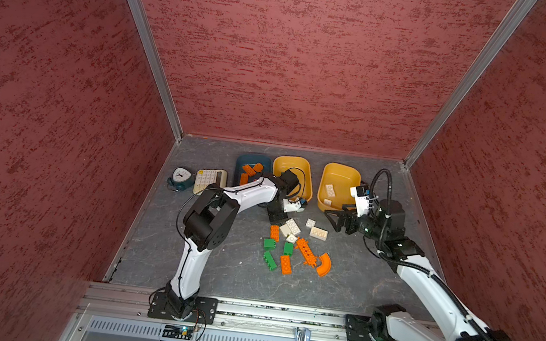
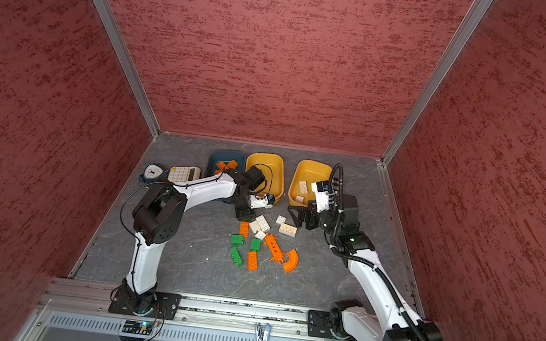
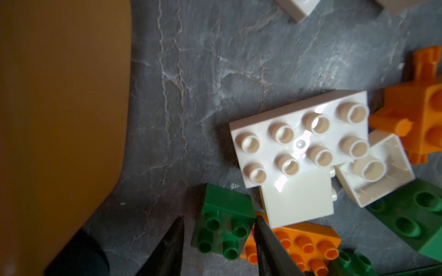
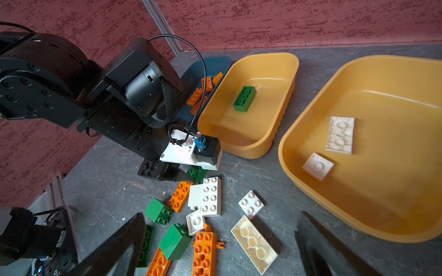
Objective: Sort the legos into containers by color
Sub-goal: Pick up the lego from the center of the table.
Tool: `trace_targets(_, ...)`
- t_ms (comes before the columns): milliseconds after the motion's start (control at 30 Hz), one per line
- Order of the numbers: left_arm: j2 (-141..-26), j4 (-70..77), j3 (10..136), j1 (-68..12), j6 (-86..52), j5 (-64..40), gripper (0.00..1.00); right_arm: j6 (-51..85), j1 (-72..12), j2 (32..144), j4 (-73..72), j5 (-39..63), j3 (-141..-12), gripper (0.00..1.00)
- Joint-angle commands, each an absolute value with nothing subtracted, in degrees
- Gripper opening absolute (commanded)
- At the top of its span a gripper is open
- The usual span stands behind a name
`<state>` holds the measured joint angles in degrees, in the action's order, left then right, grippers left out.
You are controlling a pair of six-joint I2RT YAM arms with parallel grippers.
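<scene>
Grey veined surface [image 1: 217, 277], boxed in by mottled red walls [image 1: 295, 58]. Nearest on it, loose legos in one cluster between the arms. Orange arc [image 1: 324, 264] at the right end, just beside the holed piece [image 1: 306, 251], long, orange, lying slantwise. Left of that, an orange brick [image 1: 285, 264], flat, studs up, and three green bricks [image 1: 269, 260] close by, none stacked. Further in, an orange block [image 1: 274, 232], then the white pieces: a wide plate [image 1: 293, 227] touching a plain white block, a small upturned one [image 1: 291, 238] at its near corner, and two more [image 1: 318, 233] off to the right, apart from the rest.

At the cluster's far edge, left gripper [image 3: 220, 217] down at surface level, fingers [image 3: 167, 246] set narrowly either side of a small green cube [image 3: 223, 227]: one touching its side, the other just clear of it, so not pinching. Cube on the surface, next to the orange block, near the middle tub's front wall.

Right gripper [image 1: 332, 218] spread wide, holding nothing. Hangs above the surface just short of the right tub, near the two outlying white pieces.

Beyond, three tubs in a row before the back wall. Teal tub [image 1: 243, 161], leftmost, with several orange bricks [image 1: 250, 170]. Right against it, middle tub [image 1: 295, 161], yellow, with one green brick [image 4: 244, 98]. Right tub [image 1: 341, 172], yellow, set apart, with two white plates [image 4: 339, 135]. Left of the teal tub, calculator [image 1: 209, 180] and clock [image 1: 179, 178], side by side.
</scene>
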<state>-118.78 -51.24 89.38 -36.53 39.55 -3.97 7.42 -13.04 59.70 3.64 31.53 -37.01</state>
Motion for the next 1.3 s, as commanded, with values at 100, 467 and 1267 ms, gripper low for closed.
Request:
trace_targets(100,-120.30,-53.48,91.70,-35.44,39.50,-4.78,0.42,5.80,-13.27,60.44,2.35,32.22,-36.54,0.99)
trace_targets(467,-122.56,-55.76,93.77,-34.85,38.24,-6.15,0.42,5.80,-13.27,60.99,2.37,32.51,-36.74,0.99)
trace_targets(1267,-114.90,-61.95,103.62,-34.17,30.82,-13.11,0.22,6.50,-13.27,60.29,2.02,31.62,-37.44,0.99)
